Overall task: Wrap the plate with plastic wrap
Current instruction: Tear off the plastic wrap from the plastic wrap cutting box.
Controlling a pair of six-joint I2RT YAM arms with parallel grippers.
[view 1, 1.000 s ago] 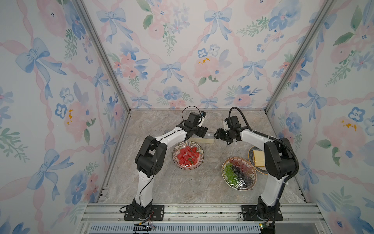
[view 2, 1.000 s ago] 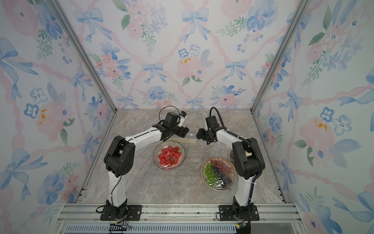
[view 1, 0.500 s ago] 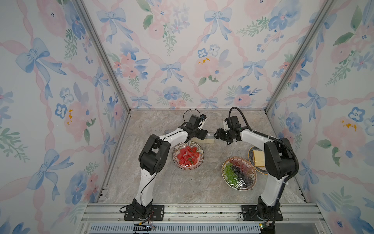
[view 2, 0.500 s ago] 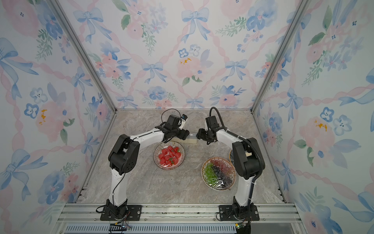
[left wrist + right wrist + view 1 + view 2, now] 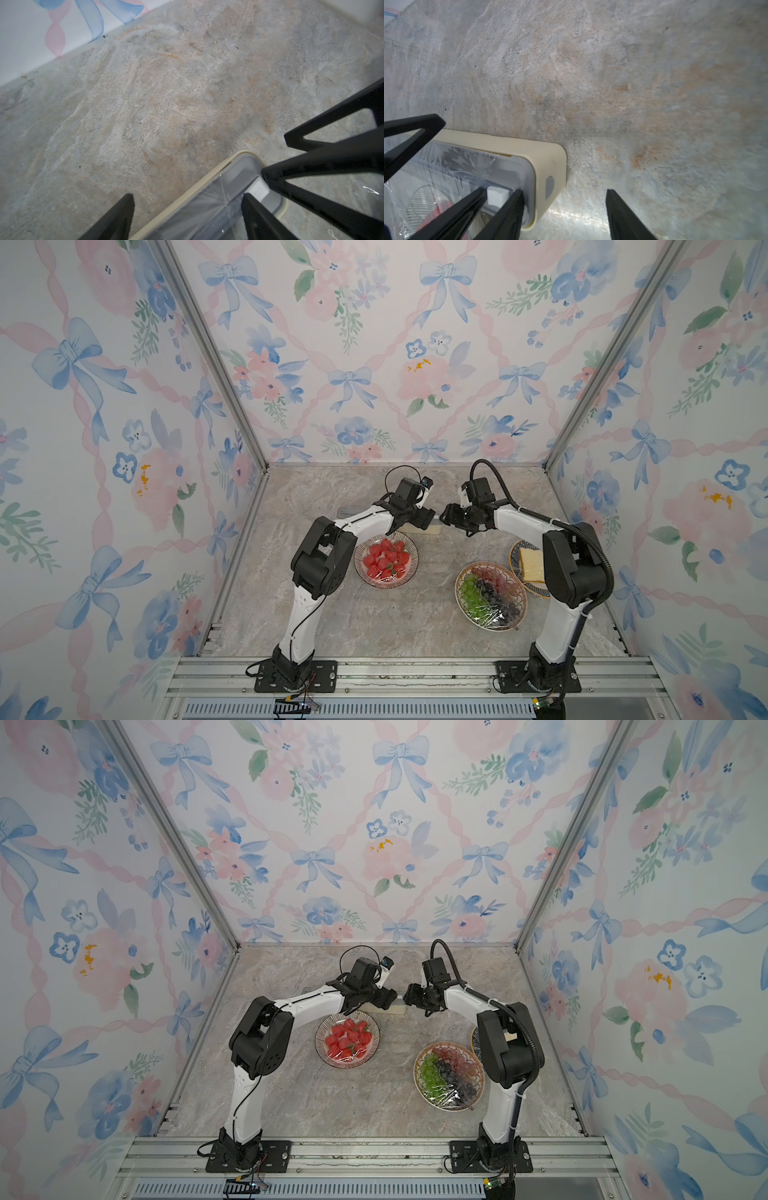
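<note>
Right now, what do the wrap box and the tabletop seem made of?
The box: probably matte cream plastic, judging by its smooth rounded moulded corners. The tabletop: stone-look, mottled grey-beige veining with slight sheen; real stone or print, cannot tell.

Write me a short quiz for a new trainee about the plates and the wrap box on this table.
1. True or false: the strawberry plate touches the grape plate.
2. What lies on the blue-rimmed plate? A) bread B) strawberries C) nothing
3. At which thing do the left end effector and the right end effector meet, and are they open or shut?

Key:
1. False, they stand apart.
2. A.
3. At one end of the wrap box; both are open.
</note>
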